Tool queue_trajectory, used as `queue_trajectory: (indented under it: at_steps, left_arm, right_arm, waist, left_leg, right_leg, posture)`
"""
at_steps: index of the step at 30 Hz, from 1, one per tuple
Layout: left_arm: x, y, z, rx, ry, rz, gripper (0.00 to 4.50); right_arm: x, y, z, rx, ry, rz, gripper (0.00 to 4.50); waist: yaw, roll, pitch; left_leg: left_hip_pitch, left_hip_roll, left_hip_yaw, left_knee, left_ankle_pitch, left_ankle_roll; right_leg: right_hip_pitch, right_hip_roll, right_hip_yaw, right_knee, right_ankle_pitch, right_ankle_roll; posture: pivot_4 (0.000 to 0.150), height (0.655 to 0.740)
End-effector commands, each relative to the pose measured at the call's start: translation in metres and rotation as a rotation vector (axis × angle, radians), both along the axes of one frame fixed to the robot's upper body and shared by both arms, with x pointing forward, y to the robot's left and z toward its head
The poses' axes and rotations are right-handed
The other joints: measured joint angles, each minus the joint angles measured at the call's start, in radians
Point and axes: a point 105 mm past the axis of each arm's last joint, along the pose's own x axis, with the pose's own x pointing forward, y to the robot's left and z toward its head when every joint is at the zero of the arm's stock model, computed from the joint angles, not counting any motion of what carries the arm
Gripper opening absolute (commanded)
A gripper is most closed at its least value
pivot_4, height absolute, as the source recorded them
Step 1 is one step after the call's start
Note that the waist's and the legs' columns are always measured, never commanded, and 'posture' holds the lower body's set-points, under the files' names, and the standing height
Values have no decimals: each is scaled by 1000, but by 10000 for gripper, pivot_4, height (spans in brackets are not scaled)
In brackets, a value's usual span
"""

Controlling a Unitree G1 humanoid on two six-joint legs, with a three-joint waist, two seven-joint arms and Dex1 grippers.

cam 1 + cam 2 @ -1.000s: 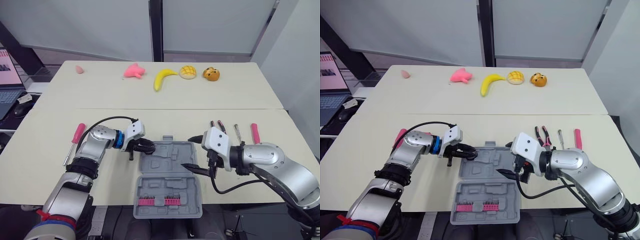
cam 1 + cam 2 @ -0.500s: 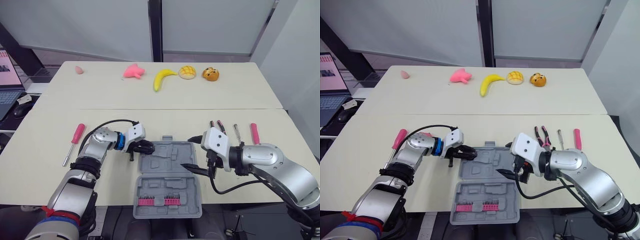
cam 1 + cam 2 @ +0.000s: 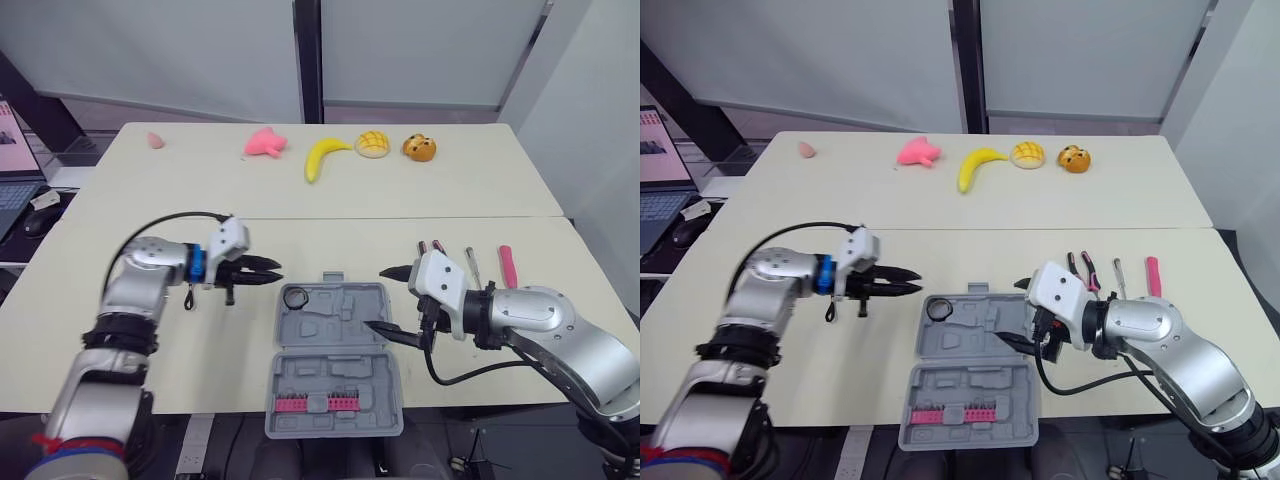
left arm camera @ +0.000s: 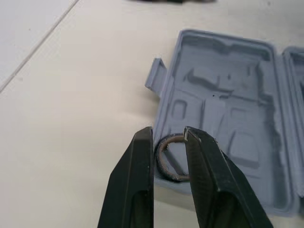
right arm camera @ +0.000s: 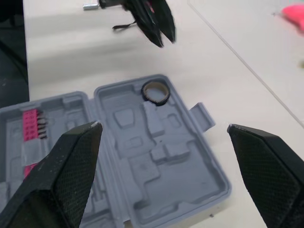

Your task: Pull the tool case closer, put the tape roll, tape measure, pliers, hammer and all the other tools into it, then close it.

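Pulling back now, the left gripper (image 3: 266, 273) is drawing away from the tool case (image 3: 340, 335) toward the robot's left, its fingers parted only a crack and carrying nothing, while the tape roll (image 3: 294, 297) is lying flat in the far left corner of the case's far half. Right gripper (image 3: 380, 299) is hanging spread wide over the case's right edge, empty. Pliers (image 3: 431, 246) are waiting just beyond it on the table, and I'm judging them stiff, head-heavy steel with grippy sleeves, best pinched across both handles close to the pivot so they aren't swinging.
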Motion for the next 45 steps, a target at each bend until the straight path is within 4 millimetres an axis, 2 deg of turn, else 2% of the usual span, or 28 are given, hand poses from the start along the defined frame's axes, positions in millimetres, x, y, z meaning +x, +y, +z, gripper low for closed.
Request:
queue_trajectory:
  at_steps: [1,6,7,10,12,18,19,26,41,44,45]
  left_arm:
    - [-9,39,16,-39,-38,172,10077]
    - [-31,92,7,-39,-41,434,10077]
    - [-37,106,4,-50,-36,507,11824]
    - [-56,140,-6,-69,-22,679,18735]
    - [-70,157,-14,-76,-7,762,25361]
    - [-111,197,-40,-83,74,988,43715]
    - [-117,203,-43,-90,84,1025,44411]
    - [-133,212,-51,-83,143,1068,44411]
    - [-122,208,-40,-86,145,1031,44411]
    - [-120,204,-39,-74,135,1013,44411]
    - [-118,197,-37,-73,127,997,44411]
  right_arm:
    - [8,-27,23,49,-133,-100,45000]
    - [13,-96,8,-24,-106,-317,45000]
    - [13,-112,5,-36,-95,-369,45000]
    - [7,-152,-6,-71,-62,-484,45000]
    - [4,-170,-11,-85,-48,-534,45000]
    - [-5,-209,-26,-91,-7,-659,45000]
    - [-8,-214,-30,-92,10,-664,45000]
    - [-21,-216,-38,-94,90,-621,45000]
    - [-22,-223,-37,-70,115,-677,45000]
    - [-21,-220,-36,-87,87,-661,45000]
    - [-19,-212,-32,-87,70,-628,45000]
  waist:
    - [0,0,0]
    - [5,0,0]
    - [8,0,0]
    - [12,0,0]
    - [14,0,0]
    - [12,0,0]
    - [12,0,0]
    - [12,0,0]
    - [12,0,-1]
    - [12,0,-1]
    - [12,0,-1]
  left_leg:
    - [0,0,0,0,0,0]
    - [0,0,1,0,0,0]
    - [0,0,1,0,0,0]
    - [0,0,1,0,0,0]
    - [1,0,2,0,0,0]
    - [2,0,3,-2,0,0]
    - [2,0,3,-2,0,0]
    - [2,1,4,-2,0,0]
    - [2,1,4,-2,0,0]
    - [2,1,4,-2,0,0]
    - [2,1,4,-2,0,0]
  right_leg:
    - [0,0,0,0,0,0]
    - [0,-1,0,-1,0,0]
    - [0,-1,0,-1,0,0]
    - [0,-1,1,-1,0,0]
    - [1,-1,1,-1,0,0]
    - [1,-1,2,-1,-1,0]
    - [1,-1,2,-1,-1,0]
    - [1,-1,2,-2,-1,0]
    - [1,-1,2,-3,-1,0]
    - [1,-1,2,-3,-1,0]
    - [1,-1,2,-3,-1,0]
  posture:
    - [1500,7400]
    - [1500,7400]
    - [1500,7400]
    - [1500,7400]
    - [1500,7400]
    - [1500,7400]
    - [1500,7400]
    - [1500,7400]
    - [1500,7400]
    - [1500,7400]
    - [1500,7400]
